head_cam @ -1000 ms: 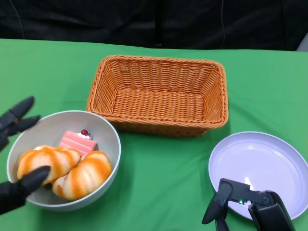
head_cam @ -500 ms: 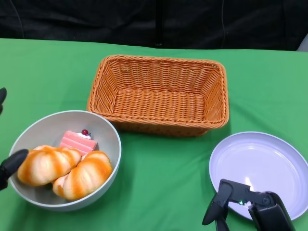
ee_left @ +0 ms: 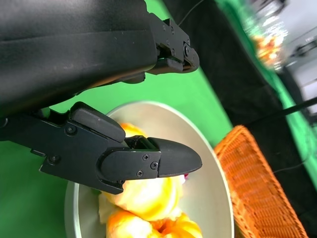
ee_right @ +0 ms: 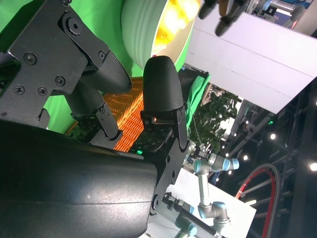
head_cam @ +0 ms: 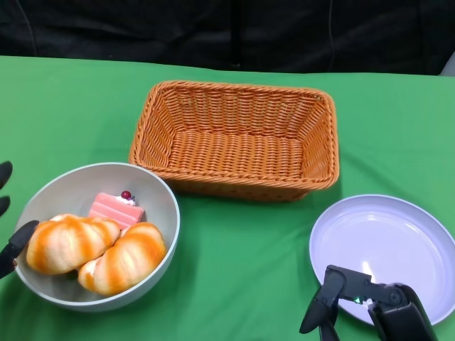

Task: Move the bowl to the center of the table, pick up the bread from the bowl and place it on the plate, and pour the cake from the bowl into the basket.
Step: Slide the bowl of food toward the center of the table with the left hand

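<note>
Bowl [head_cam: 99, 238] with bread [head_cam: 96, 253] and cake [head_cam: 116, 208] left of centre, left hand [head_cam: 8, 227] spread beside the rim, right hand [head_cam: 359, 307] nearly shut, empty: risk of tipping.

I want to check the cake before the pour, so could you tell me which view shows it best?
The head view: the pink cake lies in plain sight in the bowl, behind the two breads. In the left wrist view a finger hides almost all of it. The right wrist view shows the breads in the bowl, and the basket.
</note>
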Controlling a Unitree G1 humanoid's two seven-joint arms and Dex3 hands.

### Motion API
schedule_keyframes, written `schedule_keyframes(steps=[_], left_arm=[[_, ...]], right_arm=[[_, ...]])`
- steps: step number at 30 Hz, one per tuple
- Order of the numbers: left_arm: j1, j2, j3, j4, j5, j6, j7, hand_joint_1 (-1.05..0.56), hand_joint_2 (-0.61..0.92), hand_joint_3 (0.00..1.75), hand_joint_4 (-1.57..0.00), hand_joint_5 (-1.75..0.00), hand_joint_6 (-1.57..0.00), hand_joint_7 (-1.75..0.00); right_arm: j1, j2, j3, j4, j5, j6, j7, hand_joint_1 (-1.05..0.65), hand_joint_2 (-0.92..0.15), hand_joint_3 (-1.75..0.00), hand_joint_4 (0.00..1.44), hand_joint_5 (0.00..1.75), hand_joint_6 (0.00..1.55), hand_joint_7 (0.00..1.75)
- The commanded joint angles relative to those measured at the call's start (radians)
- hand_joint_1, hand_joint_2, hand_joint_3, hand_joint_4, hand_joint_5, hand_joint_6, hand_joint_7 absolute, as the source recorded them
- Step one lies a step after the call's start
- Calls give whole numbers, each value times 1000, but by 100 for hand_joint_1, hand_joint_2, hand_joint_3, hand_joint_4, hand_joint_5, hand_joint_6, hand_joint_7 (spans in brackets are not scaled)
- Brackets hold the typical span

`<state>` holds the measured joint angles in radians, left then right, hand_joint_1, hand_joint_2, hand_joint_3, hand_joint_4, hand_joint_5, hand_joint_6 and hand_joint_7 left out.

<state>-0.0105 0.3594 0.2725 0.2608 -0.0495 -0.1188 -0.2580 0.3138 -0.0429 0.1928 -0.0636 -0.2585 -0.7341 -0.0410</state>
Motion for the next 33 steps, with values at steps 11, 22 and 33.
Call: schedule_keyframes(steps=[11,22,33], left_arm=[[-127,45,-12,41,-156,456,-146,-83,92,47,0,-9,-2,0],[-183,42,6,68,-306,699,-231,-75,92,55,-1,0,0,0],[-154,9,7,-45,-396,816,-233,-75,92,60,-2,-1,0,0]], right_arm=[[16,-11,-6,-31,10,22,5,-7,-16,-175,88,174,85,138],[13,-12,-7,-25,6,12,1,-6,-17,-175,89,174,85,138],[11,-11,-6,-29,16,17,4,-6,-17,-175,88,174,85,138]])
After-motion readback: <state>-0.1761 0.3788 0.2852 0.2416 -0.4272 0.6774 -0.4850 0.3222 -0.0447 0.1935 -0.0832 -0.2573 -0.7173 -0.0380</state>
